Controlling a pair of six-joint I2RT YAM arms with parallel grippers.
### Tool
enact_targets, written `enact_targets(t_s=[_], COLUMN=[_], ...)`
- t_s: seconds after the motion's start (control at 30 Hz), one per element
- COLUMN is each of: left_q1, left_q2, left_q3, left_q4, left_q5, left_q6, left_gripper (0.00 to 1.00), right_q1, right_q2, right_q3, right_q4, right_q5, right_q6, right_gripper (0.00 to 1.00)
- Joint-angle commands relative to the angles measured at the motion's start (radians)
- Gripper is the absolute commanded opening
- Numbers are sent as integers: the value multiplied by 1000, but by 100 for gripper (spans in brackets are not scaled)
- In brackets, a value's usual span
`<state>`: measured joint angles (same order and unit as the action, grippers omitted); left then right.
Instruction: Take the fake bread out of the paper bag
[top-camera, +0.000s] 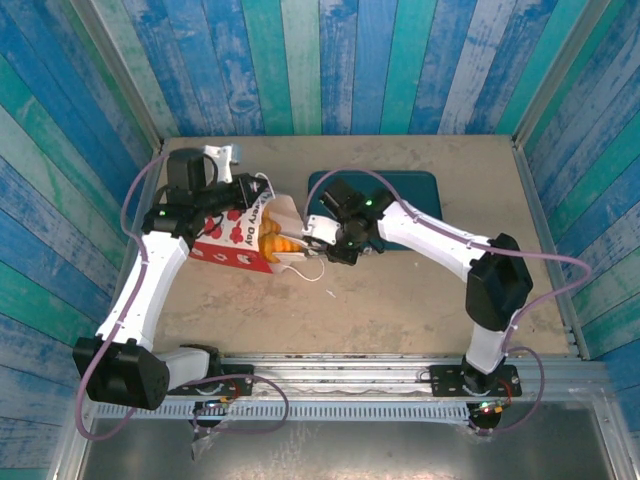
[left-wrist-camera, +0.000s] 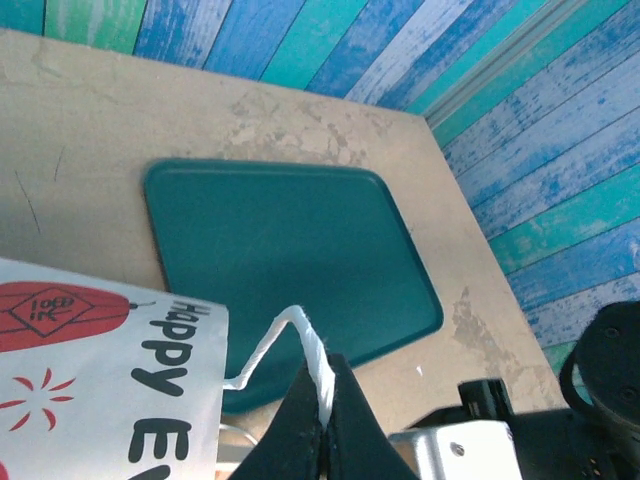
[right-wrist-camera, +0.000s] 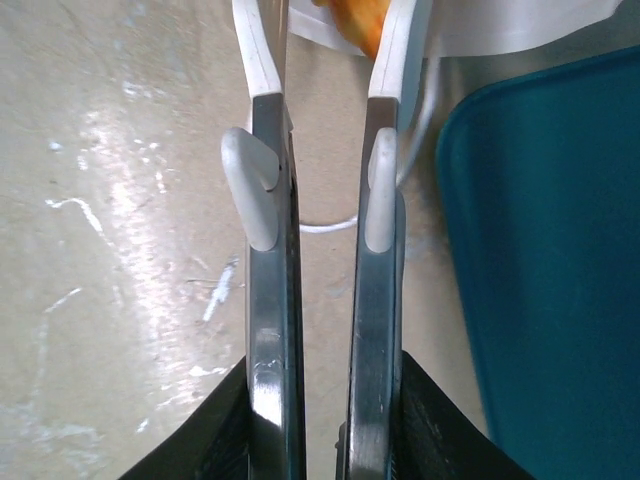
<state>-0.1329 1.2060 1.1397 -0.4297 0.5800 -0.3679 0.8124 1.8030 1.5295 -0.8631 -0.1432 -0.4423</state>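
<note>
Two arms are reaching in over the tabletop (top-camera: 400, 300), and a broad bare stretch is lying open between them and the near edge. The teal tray (top-camera: 415, 188) is sitting near the far edge, its left corner just beside the paper bag (top-camera: 235, 240), which is lying on its side left of centre with its mouth facing right. The left gripper (left-wrist-camera: 325, 410) is pinching tight on the white cord handle (left-wrist-camera: 315, 350). The right gripper (right-wrist-camera: 328, 40) is poking at the bag's mouth with its jaws narrowly apart; whether they are squeezing anything, I cannot tell. The fake bread (top-camera: 288, 243) is showing orange just inside that mouth.
</note>
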Motion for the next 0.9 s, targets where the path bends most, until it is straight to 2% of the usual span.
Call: enact_targets(t_s=[0.0, 0.07, 0.23, 0.37, 0.47, 0.7, 0.87], left_q1=[-5, -5, -5, -5, -5, -5, -4], left_q2=[12, 14, 14, -1, -24, -37, -37], left_q3=[17, 17, 17, -3, -56, -97, -94], left_q4=[89, 101, 96, 102, 181, 224, 238], left_q5=[-12, -10, -14, -50, -52, -71, -82], left_q6=[-44, -51, -49, -81, -135, -172, -175], left_gripper=[0, 0, 0, 0, 0, 0, 0], right_q1=[-27, -48, -110, -179, -222, -482, -662], right_q2=[-60, -80, -127, -222, -318, -542, -568], right_q3=[-2, -16, -57, -136, -213, -393, -468], right_q4=[-48, -50, -60, -44, -39, -27, -25], right_q5=[-102, -168, -241, -320, -404, -485, -405], right_q6=[109, 153, 243, 317, 357, 499, 590], right_gripper=[32, 31, 31, 31, 32, 32, 32])
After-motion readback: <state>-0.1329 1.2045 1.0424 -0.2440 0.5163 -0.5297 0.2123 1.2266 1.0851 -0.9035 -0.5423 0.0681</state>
